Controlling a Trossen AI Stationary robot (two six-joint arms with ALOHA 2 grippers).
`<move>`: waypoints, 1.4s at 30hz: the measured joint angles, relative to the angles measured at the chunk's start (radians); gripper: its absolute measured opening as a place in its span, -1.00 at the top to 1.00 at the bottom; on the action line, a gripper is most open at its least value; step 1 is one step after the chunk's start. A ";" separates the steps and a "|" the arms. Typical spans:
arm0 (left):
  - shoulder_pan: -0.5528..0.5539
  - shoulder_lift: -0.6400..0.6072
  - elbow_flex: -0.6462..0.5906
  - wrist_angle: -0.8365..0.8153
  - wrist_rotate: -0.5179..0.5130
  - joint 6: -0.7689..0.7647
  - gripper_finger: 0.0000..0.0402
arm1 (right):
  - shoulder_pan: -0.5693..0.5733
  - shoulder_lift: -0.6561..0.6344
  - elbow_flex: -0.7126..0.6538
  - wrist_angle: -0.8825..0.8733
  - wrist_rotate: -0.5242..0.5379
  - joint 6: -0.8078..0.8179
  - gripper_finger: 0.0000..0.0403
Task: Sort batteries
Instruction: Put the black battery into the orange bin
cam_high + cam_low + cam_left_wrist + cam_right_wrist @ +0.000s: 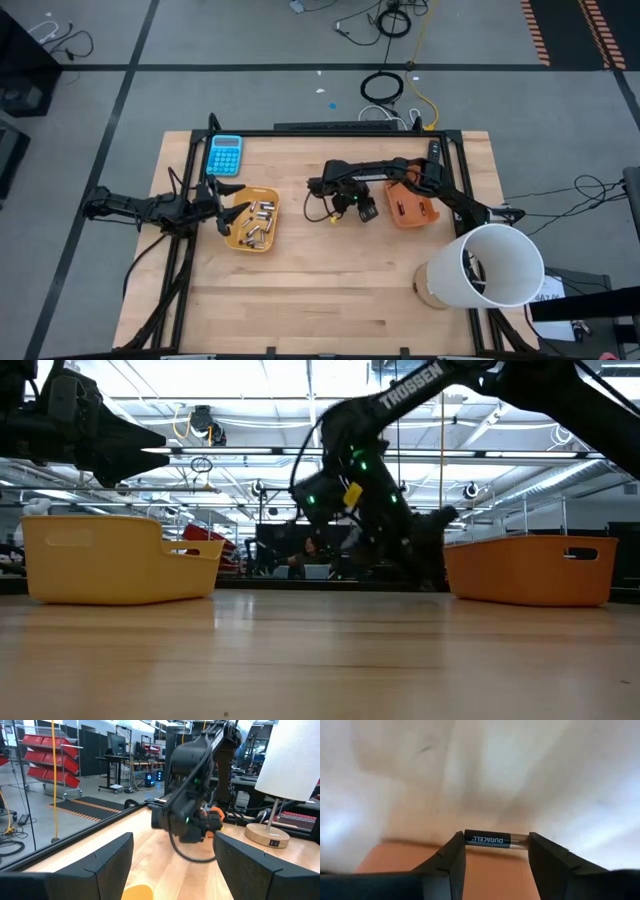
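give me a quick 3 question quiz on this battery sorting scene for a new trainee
1. True or false: the right gripper holds a dark battery end to end between its fingers.
2. Which tray holds the loose batteries? A) yellow tray B) orange tray
3. What blue item lies beyond the yellow tray?

Key:
1. True
2. A
3. The calculator

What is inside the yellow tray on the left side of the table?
The yellow tray holds a heap of loose batteries, several silvery and a few dark. The left pincer covers its left rim, so anything lying beneath there cannot be seen.
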 joint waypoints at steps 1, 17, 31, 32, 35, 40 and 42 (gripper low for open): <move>0.000 0.000 0.000 0.000 0.000 0.000 -0.40 | 0.000 0.000 0.025 -0.017 0.001 0.013 0.21; 0.000 0.000 0.000 0.000 0.000 0.000 -0.40 | -0.052 -0.159 0.152 -0.020 0.020 0.172 0.21; 0.000 0.000 0.000 0.000 0.000 0.000 -0.40 | -0.179 -0.427 -0.207 -0.023 -0.098 0.401 0.21; 0.000 0.000 0.000 0.000 0.000 0.000 -0.40 | -0.186 -0.450 -0.254 -0.021 -0.099 0.411 0.21; 0.000 0.000 0.000 0.000 0.000 0.000 -0.40 | -0.196 -0.506 -0.375 -0.023 -0.112 0.445 0.21; 0.000 0.000 0.000 0.000 0.000 0.000 -0.40 | -0.189 -0.567 -0.530 0.009 -0.128 0.478 0.21; 0.000 0.000 0.000 0.000 0.000 0.000 -0.40 | -0.185 -0.580 -0.581 0.033 -0.128 0.491 0.21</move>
